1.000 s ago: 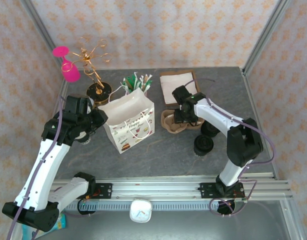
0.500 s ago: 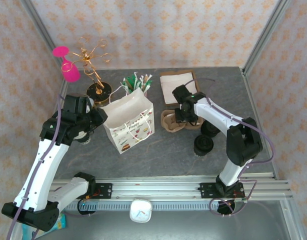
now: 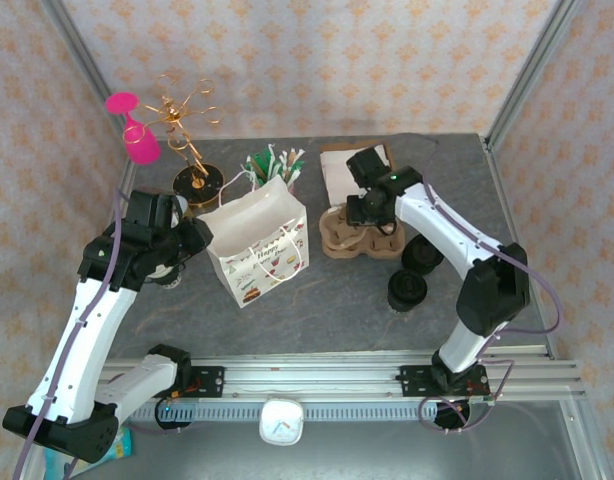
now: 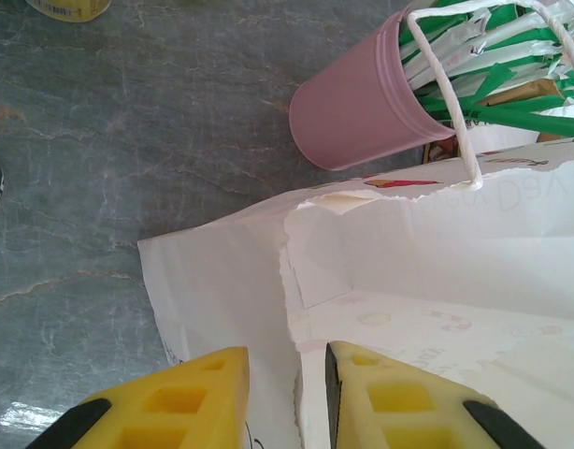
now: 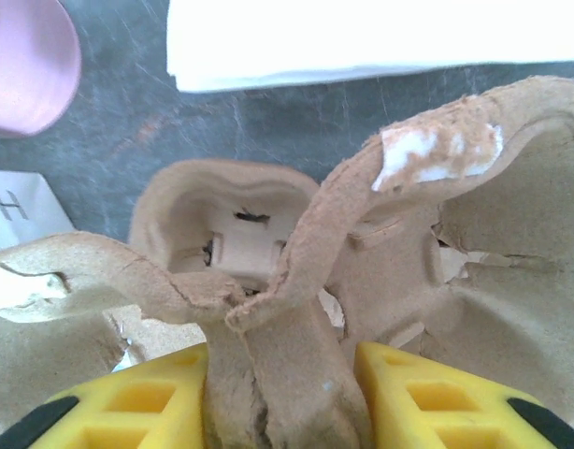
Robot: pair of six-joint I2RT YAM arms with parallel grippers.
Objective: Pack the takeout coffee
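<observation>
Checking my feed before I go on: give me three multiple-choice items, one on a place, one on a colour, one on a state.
1. The pink cup stands: A behind the bag; B inside it; C on the napkins.
2. The carrier is: A white; B brown; C black.
3. The right gripper is: A open in the air; B holding a lid; C shut on the carrier's ridge.
A: it sits just past the bag's rim. B: bare brown cardboard. C: its fingers press the ridge from both sides.

Surface: grey, stone-veined.
Centre: white gift bag.
Above the bag: pink cup of straws, white napkins.
Upper left: gold wire stand.
Right of centre: brown cardboard carrier, resting or lifted unclear.
Right: black-lidded cup, second black top.
</observation>
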